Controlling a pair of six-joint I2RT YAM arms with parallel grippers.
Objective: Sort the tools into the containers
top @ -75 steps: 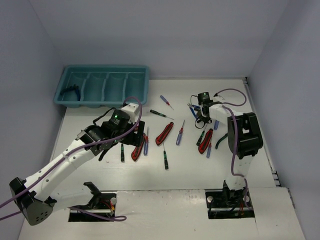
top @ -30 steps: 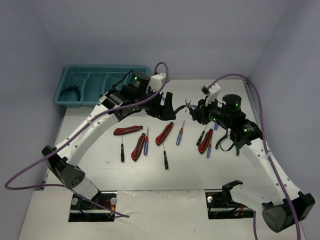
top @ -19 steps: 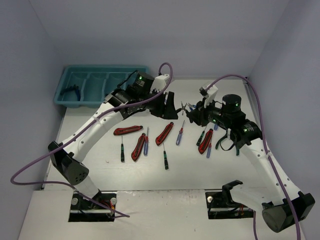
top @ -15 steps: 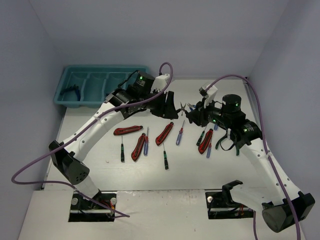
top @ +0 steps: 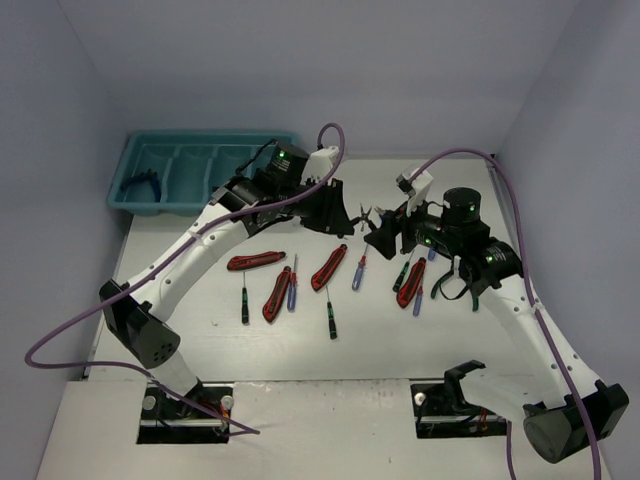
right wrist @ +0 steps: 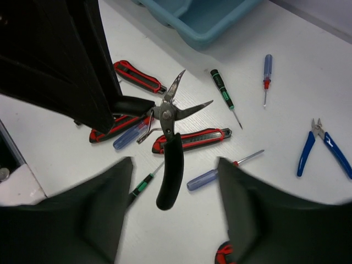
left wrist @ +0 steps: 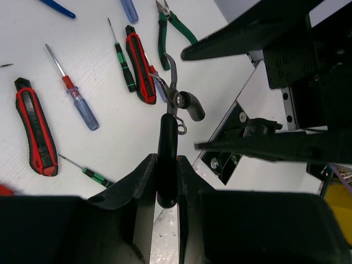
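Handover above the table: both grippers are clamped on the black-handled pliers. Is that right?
Not quite. Only the left gripper is clamped on the black-handled pliers. The right gripper is open, with its fingers spread clear of the handle, as the right wrist view shows.

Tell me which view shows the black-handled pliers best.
Right wrist: the pliers show whole, jaws spread, one handle hanging free. Left wrist shows a handle clamped in the left gripper. Top external shows them tiny.

A white tabletop (top: 380, 345) with pale lavender walls (top: 330, 70) at its back and both sides
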